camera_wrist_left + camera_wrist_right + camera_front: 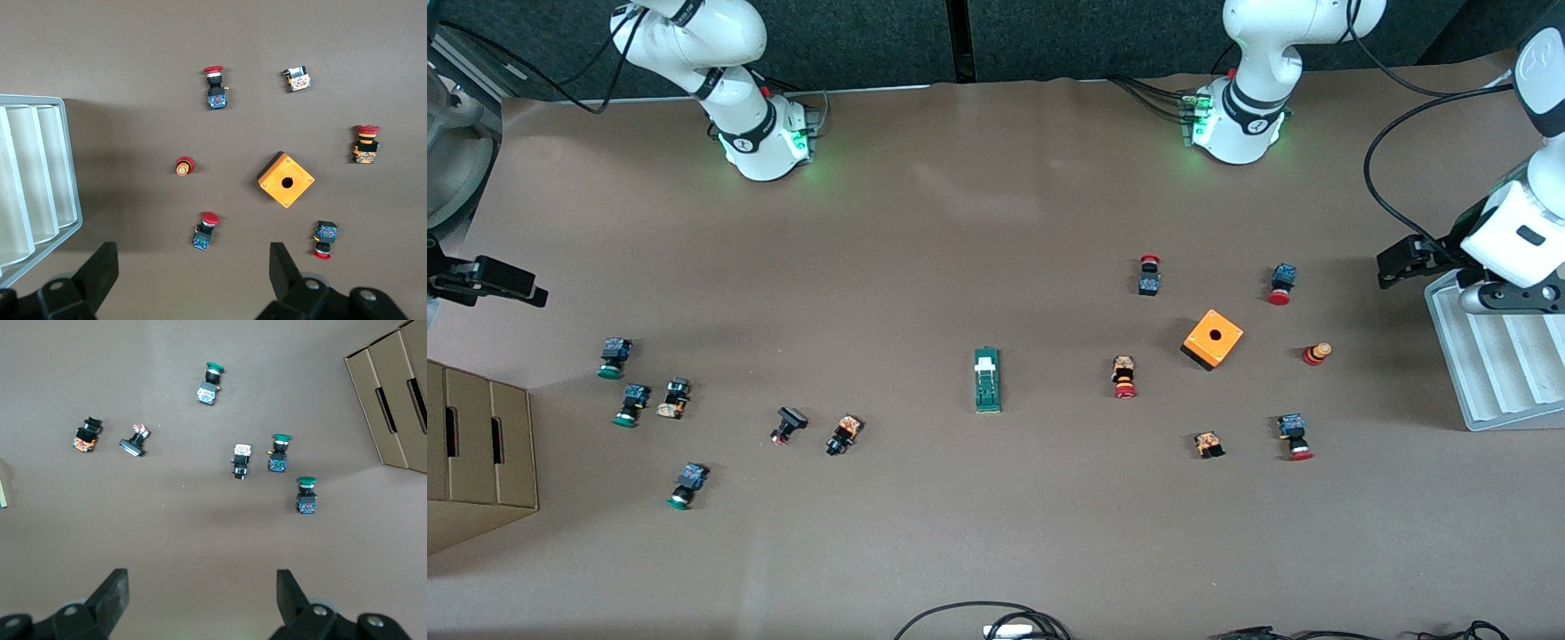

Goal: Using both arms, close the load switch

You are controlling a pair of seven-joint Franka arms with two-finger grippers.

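The load switch [987,380], a narrow green block with a small white sliding piece, lies on the brown table about midway between the two arms' ends; only the right wrist view shows a bit of it, at its left edge. My left gripper [1385,269] hangs at the left arm's end of the table by the white tray. It is open [193,263], with only bare table and a red-capped push-button [204,231] below it. My right gripper [535,293] hovers at the right arm's end, also open [203,587] and holding nothing. Both grippers are far from the switch.
An orange cube box [1213,339] and several red-capped push-buttons [1125,376] lie toward the left arm's end. Green-capped push-buttons [614,357] lie toward the right arm's end. A white ribbed tray [1494,356] and a cardboard box [476,453] stand at the table's two ends.
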